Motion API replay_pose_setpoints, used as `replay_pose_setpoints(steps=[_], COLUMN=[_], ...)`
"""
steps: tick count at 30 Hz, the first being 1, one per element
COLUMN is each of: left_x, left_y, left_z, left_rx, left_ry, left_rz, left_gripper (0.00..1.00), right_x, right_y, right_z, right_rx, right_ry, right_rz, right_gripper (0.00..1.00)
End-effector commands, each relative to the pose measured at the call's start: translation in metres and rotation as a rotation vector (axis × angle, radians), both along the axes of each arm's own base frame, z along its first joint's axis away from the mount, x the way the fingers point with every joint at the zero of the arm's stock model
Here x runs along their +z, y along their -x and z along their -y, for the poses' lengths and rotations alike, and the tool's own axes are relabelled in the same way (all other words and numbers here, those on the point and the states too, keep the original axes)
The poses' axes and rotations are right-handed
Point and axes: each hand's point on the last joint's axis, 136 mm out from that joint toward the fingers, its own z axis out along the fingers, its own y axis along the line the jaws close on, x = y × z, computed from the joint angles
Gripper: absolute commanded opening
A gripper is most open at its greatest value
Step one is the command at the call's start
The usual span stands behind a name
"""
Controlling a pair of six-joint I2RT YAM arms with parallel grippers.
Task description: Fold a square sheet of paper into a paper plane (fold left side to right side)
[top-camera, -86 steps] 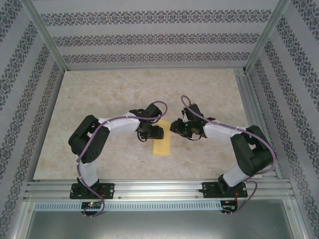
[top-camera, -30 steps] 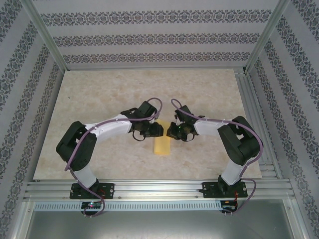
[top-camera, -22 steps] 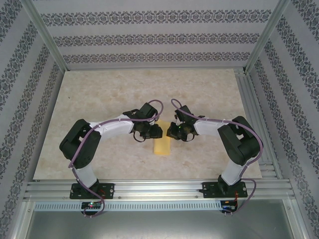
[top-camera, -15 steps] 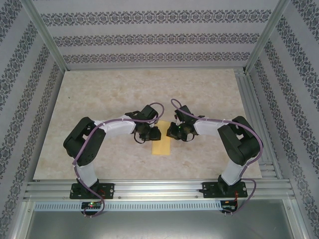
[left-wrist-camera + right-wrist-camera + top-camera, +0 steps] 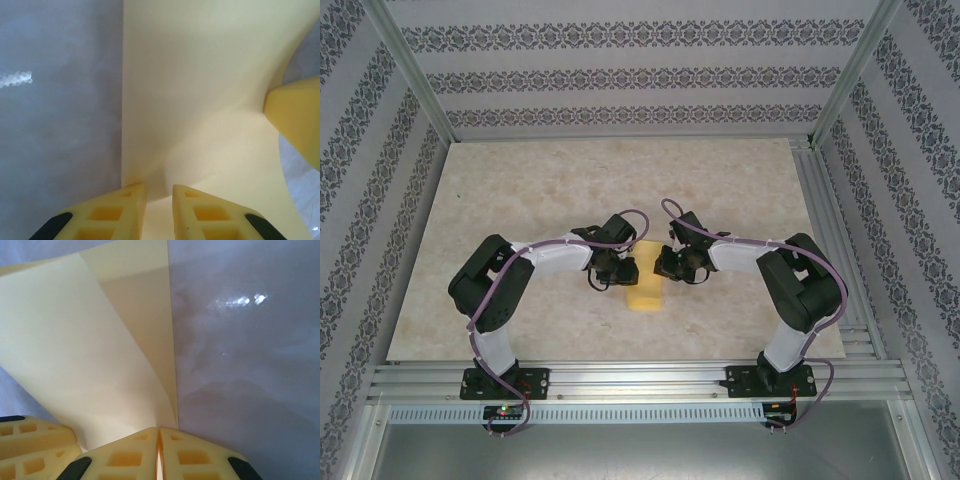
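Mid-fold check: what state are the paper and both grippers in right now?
square sheet of paper: folded over, top layer bowed up, not creased flat.
left gripper: jaws slightly apart at the sheet's edge.
right gripper: shut on the sheet's right edge.

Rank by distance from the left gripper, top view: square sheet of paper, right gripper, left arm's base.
1. square sheet of paper: right at the left gripper, on its right side.
2. right gripper: across the sheet, to the right.
3. left arm's base: at the near edge, well to the left.
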Motion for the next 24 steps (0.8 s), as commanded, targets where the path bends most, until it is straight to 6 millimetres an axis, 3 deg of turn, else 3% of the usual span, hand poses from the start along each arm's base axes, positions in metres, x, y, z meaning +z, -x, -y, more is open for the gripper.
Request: replay_pose_setpoints(steps=[1, 12, 18, 24], left_x=[-0.013, -0.016, -0.015, -0.014], left_y=[0.006, 0.009, 0.009, 0.009], left_z=[-0.015, -0.017, -0.016, -0.017], left_rx=[-0.007, -0.018, -0.015, -0.012], left_ry=[-0.052, -0.064, -0.061, -0.062], left_rz=[-0.023, -0.031, -0.032, -0.033], left_gripper=[0.24, 0.24, 0.23, 0.23], right_x=[-0.010, 0.063, 0.070, 0.058], right_y=[0.008, -0.021, -0.041, -0.054], right_z=[0.006, -0.029, -0.052, -0.066], right_rx=[0.013, 0.026, 0.003, -0.017], right_ry=[0.044, -0.175, -0.270, -0.296], right_rz=[-0.014, 0.111, 0.113, 0.090], right_gripper=[0.10, 0.12, 0.11, 0.10])
